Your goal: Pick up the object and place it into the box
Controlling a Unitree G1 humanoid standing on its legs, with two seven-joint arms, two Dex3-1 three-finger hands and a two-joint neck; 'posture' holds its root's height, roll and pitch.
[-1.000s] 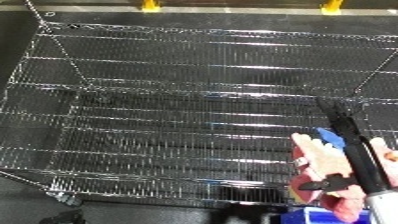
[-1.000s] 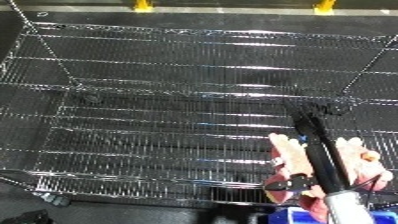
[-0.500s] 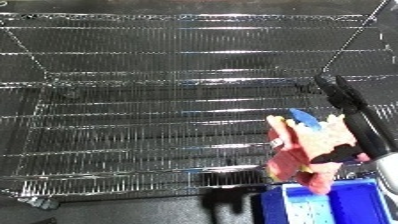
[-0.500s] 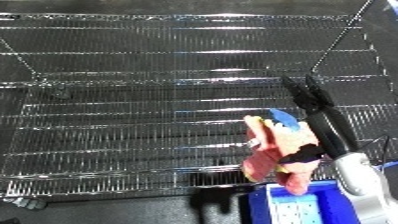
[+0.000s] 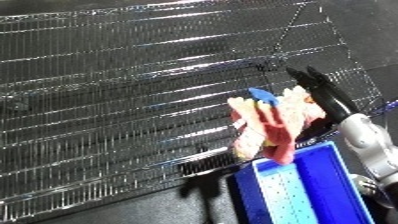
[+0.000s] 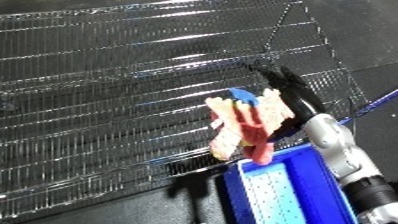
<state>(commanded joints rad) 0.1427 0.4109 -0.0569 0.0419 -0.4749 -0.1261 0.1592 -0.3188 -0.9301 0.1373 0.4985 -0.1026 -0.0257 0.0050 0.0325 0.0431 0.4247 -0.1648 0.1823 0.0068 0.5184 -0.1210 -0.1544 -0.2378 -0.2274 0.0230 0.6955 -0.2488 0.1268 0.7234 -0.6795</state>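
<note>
Reaching for a pink plush toy w/ the right hand, fingers out straight beside it. Toy's resting on the wire shelf's front edge, beside the blue bin.

A storeroom or workshop, judging by the bare wire shelving rack on dark flooring.

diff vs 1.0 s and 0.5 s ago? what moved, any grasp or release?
The right hand has moved to the right side of the plush toy, which has stayed in place on the wire shelf. The bin has come well into view, and the whole picture has tilted, so the camera turned. No release: the toy is not yet held or in the bin. The shelf itself is unchanged. The left hand never shows.
</note>
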